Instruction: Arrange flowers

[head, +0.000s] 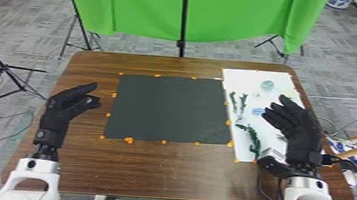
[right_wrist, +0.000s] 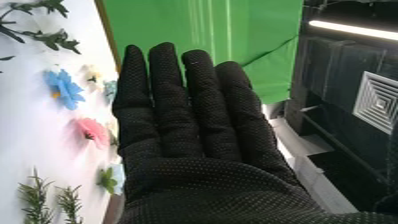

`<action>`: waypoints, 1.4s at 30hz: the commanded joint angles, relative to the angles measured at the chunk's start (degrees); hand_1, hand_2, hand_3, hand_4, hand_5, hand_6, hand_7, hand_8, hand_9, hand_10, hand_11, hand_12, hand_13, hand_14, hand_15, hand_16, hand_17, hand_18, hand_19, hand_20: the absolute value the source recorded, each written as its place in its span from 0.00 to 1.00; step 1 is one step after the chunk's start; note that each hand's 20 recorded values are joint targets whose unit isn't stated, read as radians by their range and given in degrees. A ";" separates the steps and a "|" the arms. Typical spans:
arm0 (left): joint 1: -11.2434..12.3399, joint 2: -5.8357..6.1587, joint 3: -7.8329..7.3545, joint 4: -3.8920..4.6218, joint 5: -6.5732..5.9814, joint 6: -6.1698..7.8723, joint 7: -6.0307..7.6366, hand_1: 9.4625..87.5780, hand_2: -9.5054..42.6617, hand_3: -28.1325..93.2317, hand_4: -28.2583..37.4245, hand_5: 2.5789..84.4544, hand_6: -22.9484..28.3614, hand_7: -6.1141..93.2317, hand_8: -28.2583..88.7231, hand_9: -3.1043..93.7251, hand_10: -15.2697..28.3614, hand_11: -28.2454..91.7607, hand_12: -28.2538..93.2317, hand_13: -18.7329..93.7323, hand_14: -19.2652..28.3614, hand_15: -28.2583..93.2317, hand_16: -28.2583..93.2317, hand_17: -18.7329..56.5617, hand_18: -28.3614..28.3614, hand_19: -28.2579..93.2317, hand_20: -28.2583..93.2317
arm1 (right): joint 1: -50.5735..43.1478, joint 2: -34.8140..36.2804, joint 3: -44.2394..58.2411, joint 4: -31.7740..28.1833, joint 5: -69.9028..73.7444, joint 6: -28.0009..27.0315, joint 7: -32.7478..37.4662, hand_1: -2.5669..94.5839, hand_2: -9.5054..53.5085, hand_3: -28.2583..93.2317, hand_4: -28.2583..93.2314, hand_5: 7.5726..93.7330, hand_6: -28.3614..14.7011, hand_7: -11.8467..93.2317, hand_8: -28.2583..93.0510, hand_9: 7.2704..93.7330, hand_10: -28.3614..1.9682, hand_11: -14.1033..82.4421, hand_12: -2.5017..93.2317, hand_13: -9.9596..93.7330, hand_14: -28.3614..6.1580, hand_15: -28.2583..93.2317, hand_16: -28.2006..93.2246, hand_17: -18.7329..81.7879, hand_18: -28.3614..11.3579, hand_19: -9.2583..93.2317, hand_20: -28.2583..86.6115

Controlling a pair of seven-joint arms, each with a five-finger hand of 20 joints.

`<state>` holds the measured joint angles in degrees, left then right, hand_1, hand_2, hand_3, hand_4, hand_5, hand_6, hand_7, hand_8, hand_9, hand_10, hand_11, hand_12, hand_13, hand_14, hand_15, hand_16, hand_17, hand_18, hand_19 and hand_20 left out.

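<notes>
My right hand (head: 291, 121) is over the white sheet (head: 247, 79) on the table's right side, its fingers straight and holding nothing. In the right wrist view the same hand (right_wrist: 209, 175) stands open beside a blue flower (right_wrist: 63, 89) and a pink flower (right_wrist: 92, 132). Green sprigs (right_wrist: 35, 197) and leafy stems (right_wrist: 55, 40) lie on the white sheet too. In the head view, a dark green stem (head: 252, 137) lies left of the right hand, with a pale blue flower (head: 258, 112) above it. My left hand (head: 66, 103) is at the table's left side, fingers relaxed, holding nothing.
A dark grey mat (head: 168, 110) with orange marks round its edges lies at the middle of the brown table (head: 153, 174). Behind the table hangs a green cloth (head: 145, 11) on a stand. Light wooden legs stand beyond the right edge.
</notes>
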<state>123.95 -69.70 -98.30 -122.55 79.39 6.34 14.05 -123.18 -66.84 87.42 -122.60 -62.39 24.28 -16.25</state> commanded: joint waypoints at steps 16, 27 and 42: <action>0.92 -0.62 -0.55 -0.57 0.75 -1.19 -2.43 0.34 0.21 0.73 0.20 0.57 0.54 0.19 0.19 0.58 0.69 0.46 0.35 0.57 0.82 0.53 0.23 0.41 0.76 0.42 0.45 | 2.44 5.72 -2.07 -1.51 -29.04 10.29 18.23 0.24 0.00 0.80 0.00 0.57 0.48 0.25 0.17 0.63 0.36 0.32 0.23 0.68 0.42 0.50 0.44 0.48 0.22 0.63 0.67; 1.39 -0.30 -1.09 -1.26 1.34 -2.12 -4.35 0.34 0.21 0.73 0.20 0.56 0.55 0.18 0.19 0.57 0.69 0.46 0.35 0.57 0.83 0.53 0.23 0.41 0.77 0.43 0.45 | 2.30 12.27 -2.58 -3.17 -71.13 -4.42 43.91 0.28 0.00 0.69 0.00 0.71 0.53 0.26 0.17 0.80 0.44 0.38 0.26 0.80 0.48 0.64 0.45 0.55 0.13 0.83 0.72; 1.83 0.20 -1.45 -1.78 1.68 -2.65 -5.81 0.34 0.21 0.73 0.20 0.56 0.55 0.18 0.19 0.57 0.69 0.46 0.35 0.57 0.83 0.53 0.23 0.41 0.77 0.43 0.45 | 9.58 18.03 -11.94 1.17 -82.86 -11.17 53.04 0.29 0.00 0.74 0.00 0.74 0.54 0.26 0.18 0.82 0.45 0.39 0.26 0.82 0.53 0.69 0.47 0.57 0.13 0.88 0.72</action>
<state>124.73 -69.59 -99.39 -123.94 80.63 4.32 9.52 -118.18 -50.47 79.37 -123.69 -139.79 14.07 34.40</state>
